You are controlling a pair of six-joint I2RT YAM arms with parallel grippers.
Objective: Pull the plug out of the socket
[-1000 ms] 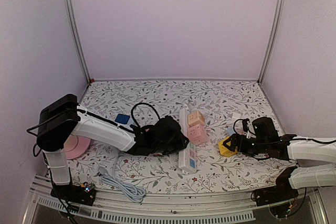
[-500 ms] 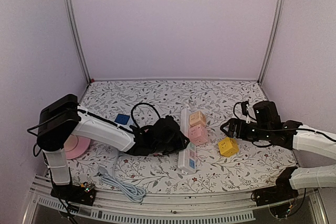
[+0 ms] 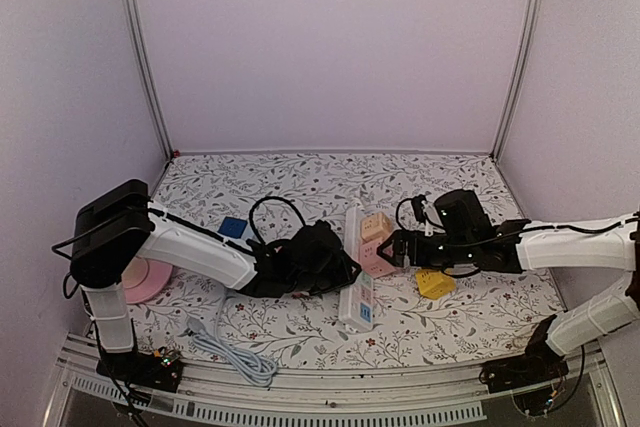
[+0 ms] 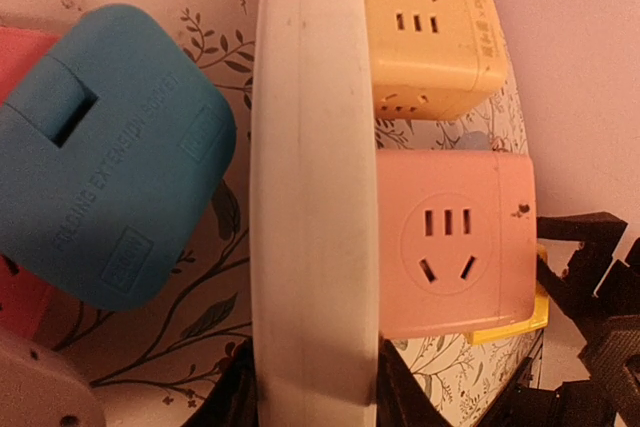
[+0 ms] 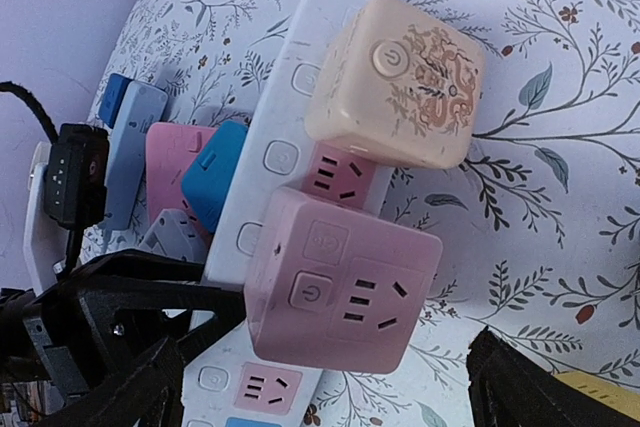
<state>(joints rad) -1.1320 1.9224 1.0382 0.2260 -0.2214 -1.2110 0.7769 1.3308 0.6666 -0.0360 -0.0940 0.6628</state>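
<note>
A white power strip (image 3: 353,282) lies at the table's middle with a beige cube plug (image 3: 373,225) and a pink cube plug (image 3: 376,259) plugged into it. My left gripper (image 3: 335,269) is shut on the strip; in the left wrist view (image 4: 315,397) its jaws press both sides of the strip (image 4: 315,197). My right gripper (image 3: 392,247) is open just right of the pink plug. In the right wrist view the pink plug (image 5: 345,287) sits just ahead of the open gripper (image 5: 330,402), below the beige plug (image 5: 395,97).
A yellow cube plug (image 3: 435,284) lies loose right of the strip. A blue adapter (image 5: 215,182) and other adapters sit left of the strip. A pink plate (image 3: 148,279) and a grey cable (image 3: 235,352) lie on the left.
My right gripper has come away from the yellow cube and moved left to the pink plug. The left gripper has kept its hold on the strip.
</note>
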